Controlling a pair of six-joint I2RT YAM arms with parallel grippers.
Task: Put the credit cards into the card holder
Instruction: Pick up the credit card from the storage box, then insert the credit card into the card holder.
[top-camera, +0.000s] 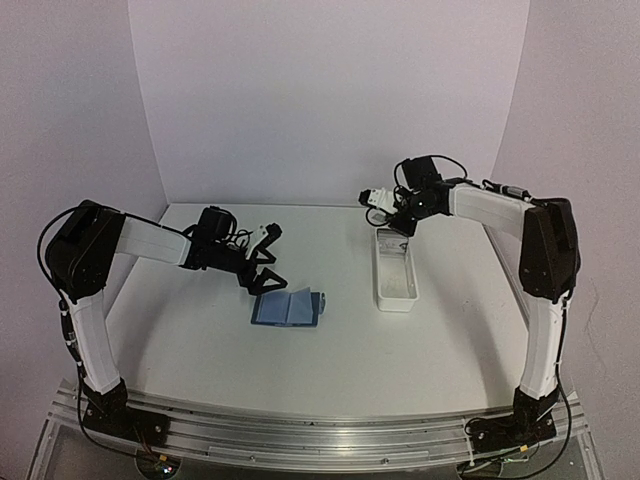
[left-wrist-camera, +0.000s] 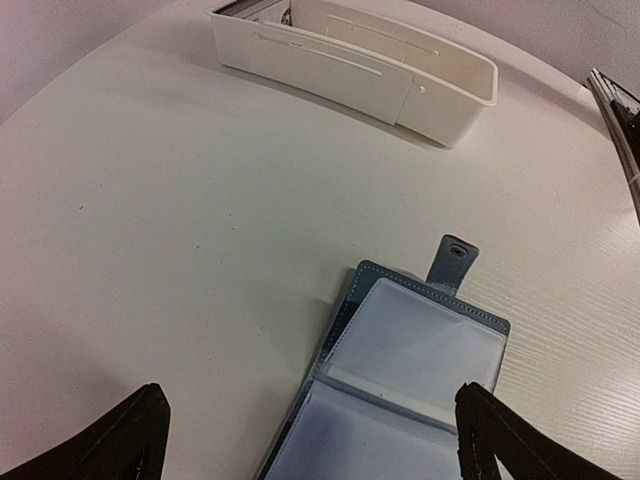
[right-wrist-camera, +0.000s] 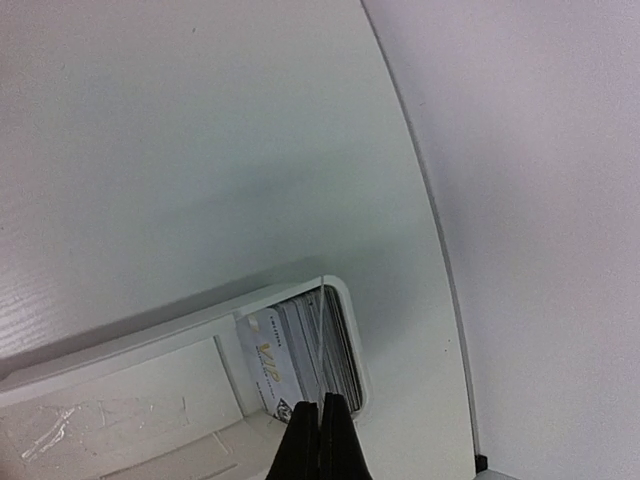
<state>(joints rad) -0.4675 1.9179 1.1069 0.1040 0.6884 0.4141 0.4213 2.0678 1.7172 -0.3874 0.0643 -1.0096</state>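
The blue card holder (top-camera: 290, 308) lies open on the table, its clear sleeves (left-wrist-camera: 400, 390) facing up and its clasp tab (left-wrist-camera: 453, 262) pointing right. My left gripper (top-camera: 262, 265) hangs open just behind it, the fingers (left-wrist-camera: 120, 440) wide apart by its far left corner, touching nothing. A stack of credit cards (right-wrist-camera: 305, 350) stands in the far end of the white tray (top-camera: 397, 280). Over that end, my right gripper (right-wrist-camera: 320, 405) is shut on one credit card (right-wrist-camera: 322, 340), which shows edge-on as a thin line above the stack.
The long white tray (left-wrist-camera: 350, 65) lies lengthwise right of centre; its near part (right-wrist-camera: 120, 400) holds no cards. White walls close in the back and sides. The table's straight far edge (right-wrist-camera: 430, 200) runs close to the tray's end.
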